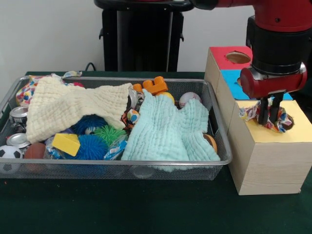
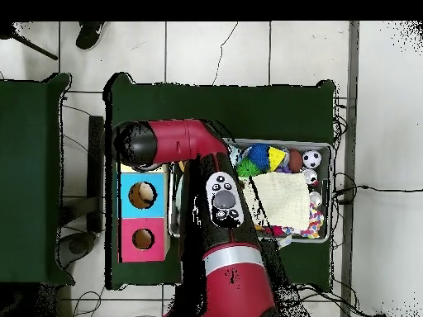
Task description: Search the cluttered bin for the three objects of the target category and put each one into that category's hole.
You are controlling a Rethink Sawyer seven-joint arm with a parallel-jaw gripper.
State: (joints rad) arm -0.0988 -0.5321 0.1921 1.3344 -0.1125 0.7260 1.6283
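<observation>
From the front view I see the wire-mesh bin (image 1: pixel 222 161) packed full: a cream waffle-weave cloth (image 1: pixel 73 109) is draped over its left half and a pale mint cloth (image 1: pixel 168 129) of the same bumpy weave is heaped toward the right. Between and under them sit a spiky blue ball (image 1: pixel 90 146), a spiky green ball (image 1: pixel 107 132), a flat yellow block (image 1: pixel 66 144), an orange plastic block piece (image 1: pixel 153 85), a baseball (image 1: pixel 189 99), a small soccer ball (image 1: pixel 9 152) in the left corner and two metal cans (image 1: pixel 18 117) against the left wall. Beside the bin stands the wooden sorting box (image 1: pixel 265 165), its top split into red, blue and yellow panels, each with a round hole. My gripper (image 1: pixel 270 119) hangs straight over the yellow panel (image 1: pixel 302 131), its dark fingers (image 1: pixel 263 111) drawn narrow onto a crumpled patterned fabric piece (image 1: pixel 282 119) that sits at the yellow hole, bunched and spilling over the rim. In the overhead view the red arm (image 2: pixel 178 140) covers the yellow section, so only the blue hole (image 2: pixel 142 195) and the red hole (image 2: pixel 143 239) show.
</observation>
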